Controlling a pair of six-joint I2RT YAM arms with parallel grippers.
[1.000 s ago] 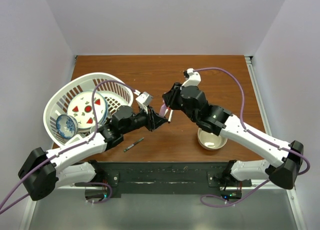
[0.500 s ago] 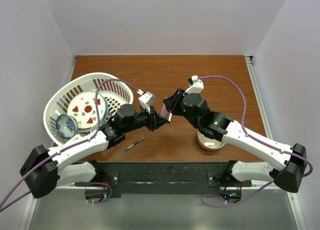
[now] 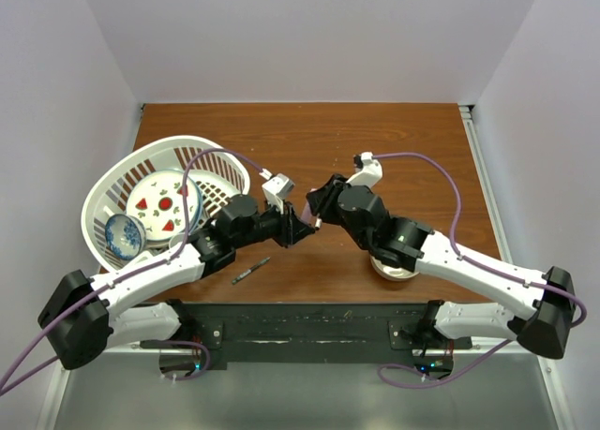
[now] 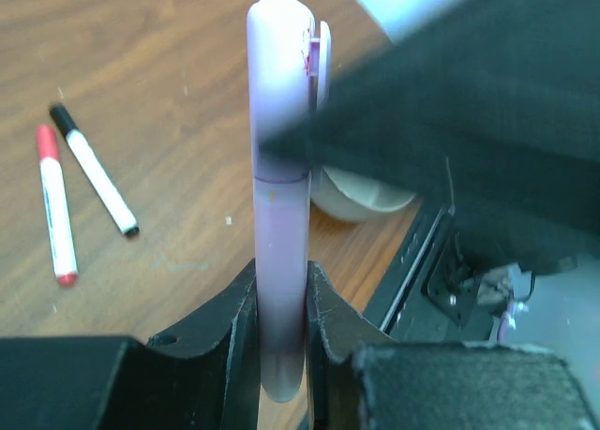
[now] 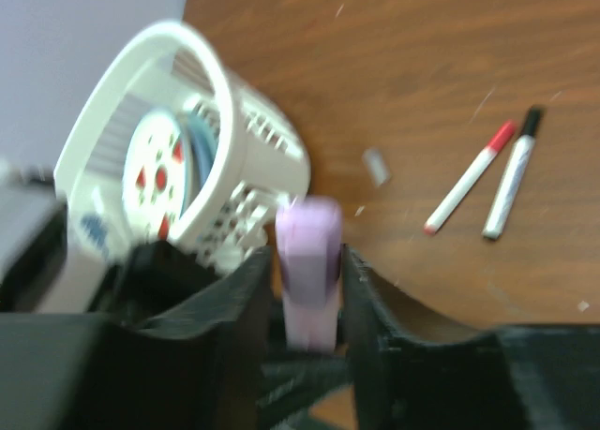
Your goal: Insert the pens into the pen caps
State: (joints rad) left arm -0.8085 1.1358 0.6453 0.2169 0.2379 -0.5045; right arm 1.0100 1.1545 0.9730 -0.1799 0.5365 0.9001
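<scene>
Seen from above, both arms reach in from the near edge and bend inward, so their wrists meet nose to nose over the middle of the wooden table (image 3: 403,140). The left claw (image 3: 298,228) points right and away. The right claw (image 3: 315,212) points left toward it, and the two almost touch.

The left claw is clamped on the pink pen (image 4: 280,261), holding its lower barrel between both fingers (image 4: 234,318) (the pen's end pokes out just below them). The pen runs straight out from the claw. Over its far end sits the pale pink cap (image 4: 279,83), its clip to the right, with a thin seam where cap and barrel meet. The right claw is partly open around this cap, one finger on each side; in the left wrist view it is only a dark blur.

Two white pens lie near each other on the table, one with red ends (image 4: 54,205) and one with black ends (image 4: 94,179). A thin dark grey pen (image 3: 251,270) lies beside the left forearm, apart from both claws. A white basket (image 3: 97,200) holding plates stands at the left. A pale bowl (image 3: 392,271) sits under the right arm.
</scene>
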